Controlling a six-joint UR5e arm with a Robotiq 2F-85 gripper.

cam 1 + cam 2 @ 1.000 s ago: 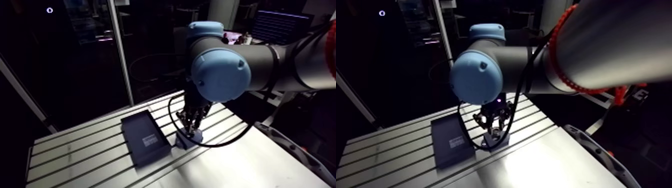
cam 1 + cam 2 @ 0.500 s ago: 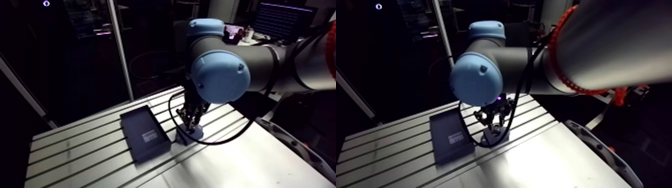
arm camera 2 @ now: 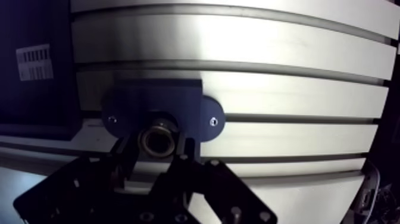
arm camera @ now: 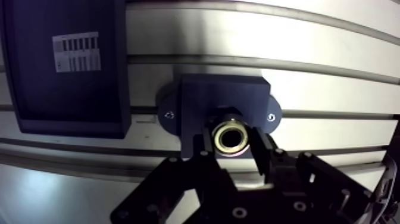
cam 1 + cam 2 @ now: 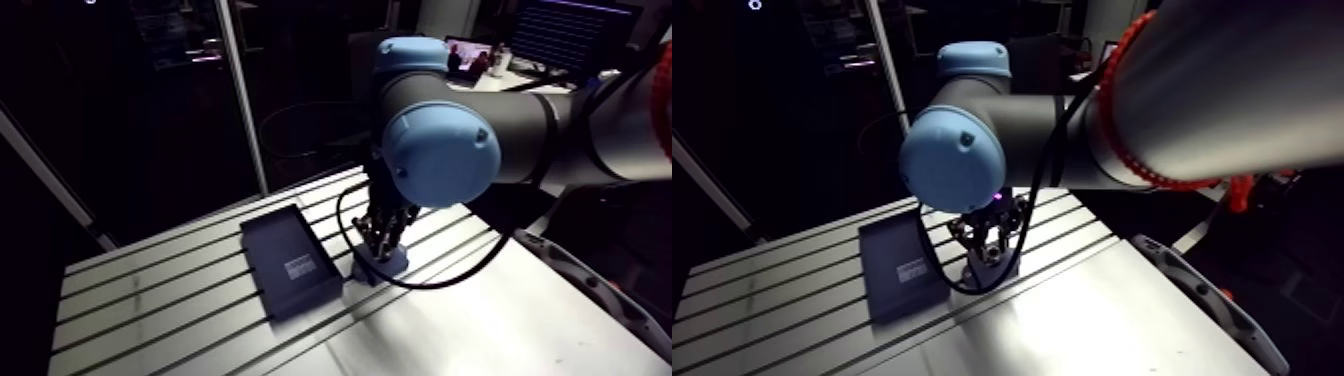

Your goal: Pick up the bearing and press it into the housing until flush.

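In the wrist view, a metal ring bearing sits pinched between my gripper's two dark fingers. The gripper is shut on it. Directly beneath lies the dark blue housing, a block with two rounded ears, each carrying a screw. The bearing hangs over the near part of the block, where a round bore shows around it. Whether bearing and housing touch cannot be told. In the arm view, the gripper stands straight down onto the housing.
A shallow black tray with a white label lies right beside the housing, a small gap between them. Both rest on the slotted aluminium table. A curved grey guard runs along the table's right edge.
The arm view has shifted a little, so the camera moved. The gripper stays over the housing with the bearing in it and looks slightly closer to the block.
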